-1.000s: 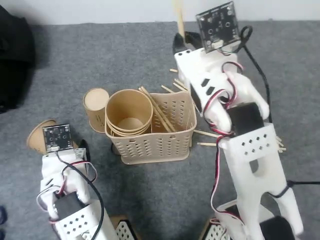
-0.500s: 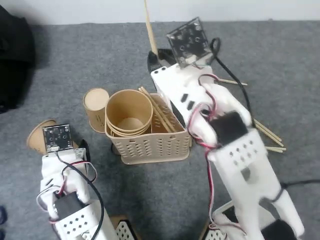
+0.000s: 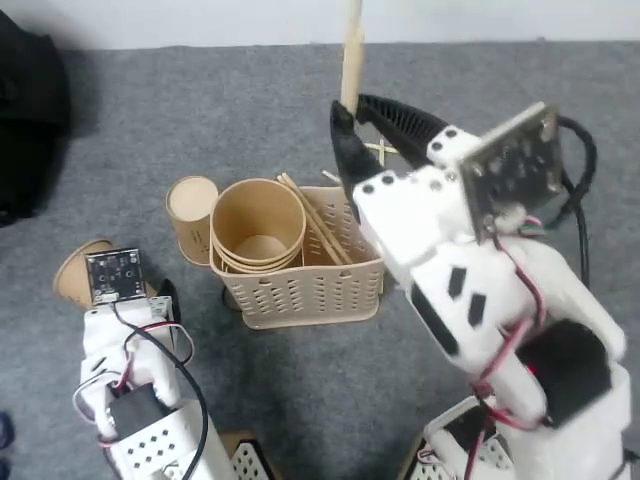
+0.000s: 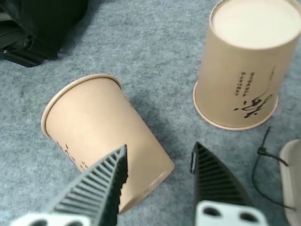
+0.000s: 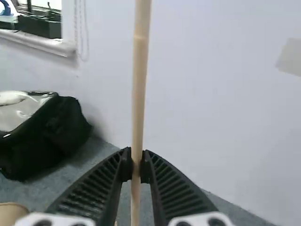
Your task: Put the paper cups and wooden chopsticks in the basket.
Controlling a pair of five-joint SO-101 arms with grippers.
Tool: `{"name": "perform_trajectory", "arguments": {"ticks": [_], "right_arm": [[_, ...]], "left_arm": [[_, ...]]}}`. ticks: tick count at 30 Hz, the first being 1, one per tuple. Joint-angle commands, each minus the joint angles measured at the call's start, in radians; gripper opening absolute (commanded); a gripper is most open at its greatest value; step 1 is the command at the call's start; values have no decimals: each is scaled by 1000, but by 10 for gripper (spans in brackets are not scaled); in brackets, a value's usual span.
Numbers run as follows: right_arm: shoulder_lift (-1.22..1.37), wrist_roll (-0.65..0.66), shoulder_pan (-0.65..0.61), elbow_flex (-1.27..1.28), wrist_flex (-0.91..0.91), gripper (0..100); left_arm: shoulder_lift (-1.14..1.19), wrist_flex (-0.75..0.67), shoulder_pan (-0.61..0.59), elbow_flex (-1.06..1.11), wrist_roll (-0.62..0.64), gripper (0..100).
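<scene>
The right gripper [image 5: 135,165] is clamped tight on a pale wooden chopstick [image 5: 140,70], standing it upright by the far side of the beige perforated plastic basket [image 3: 310,290]. The left gripper [image 4: 160,151] hangs with fingers spread over a tan paper cup [image 4: 101,127] that lies tipped on the grey carpet [image 3: 200,120], near an upturned paper cup [image 4: 244,70].

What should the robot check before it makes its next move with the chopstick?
1. Is the right gripper shut on the chopstick? Ok.
2. Is the chopstick upright in the grip? Ok.
3. Is the chopstick right above the basket? Cannot tell; it is near the back rim.
4. Is there room in the basket beside the stacked cups? Ok.
5. Is the left gripper open over the tipped cup? Ok.
6. Are all cups in the basket? Not ok: the tipped cup and the upside-down cup are outside it.
</scene>
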Motion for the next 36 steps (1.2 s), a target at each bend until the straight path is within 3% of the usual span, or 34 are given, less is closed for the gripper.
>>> {"name": "perform_trajectory", "arguments": {"ticks": [1, 6, 13, 24, 31, 33, 36], "right_arm": [[-5, 18, -16, -38, 45, 6], [-16, 20, -7, 110, 33, 6], [-31, 20, 42, 396, -117, 6], [-364, 63, 45, 908, -285, 6], [-440, 114, 41, 971, -278, 9], [-440, 114, 41, 973, -275, 40], [-440, 110, 41, 973, -263, 181]], "left_arm": [[-11, -26, 8, -7, 3, 206], [-11, -25, 8, -7, 3, 206], [-11, -26, 6, -7, 3, 206], [-11, -28, 6, -7, 3, 206], [-11, -28, 6, -7, 3, 206], [-11, -28, 6, -7, 3, 206], [-11, -28, 6, -7, 3, 206]]}}
